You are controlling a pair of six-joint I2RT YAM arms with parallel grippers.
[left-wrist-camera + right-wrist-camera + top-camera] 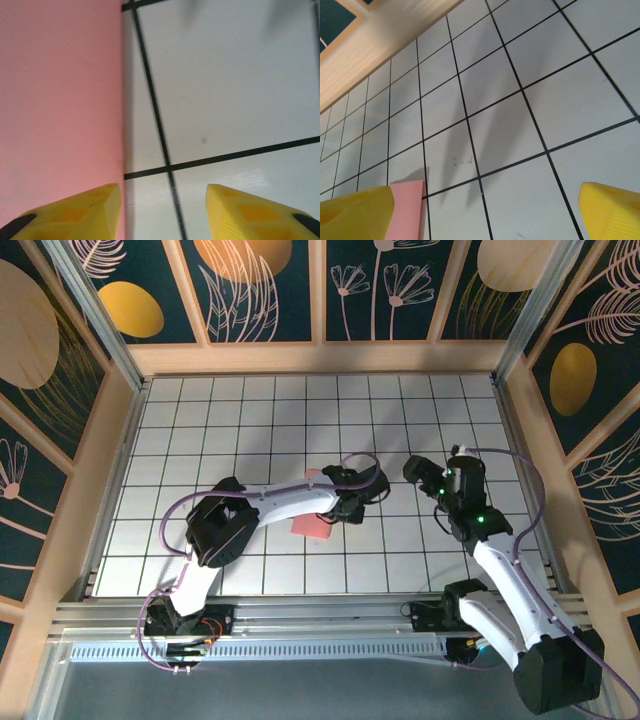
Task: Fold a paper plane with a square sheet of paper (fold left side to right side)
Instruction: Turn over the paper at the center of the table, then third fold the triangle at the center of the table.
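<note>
Top: salmon-pink paper (308, 518) flat on tiled table (200, 420) near centre, partly under left arm. Left gripper (357, 502) at its 3 o'clock edge, right gripper (422, 473) farther toward 3, apart.
Left wrist: paper at 9 o'clock, yellow fingers parted partway, gripping nothing, left finger over paper edge.
Right wrist: fingers spread wide, empty; paper corner at 7 o'clock.

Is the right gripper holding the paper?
No, the right gripper is wide open over bare tiles, and the paper lies flat beside one finger.
</note>
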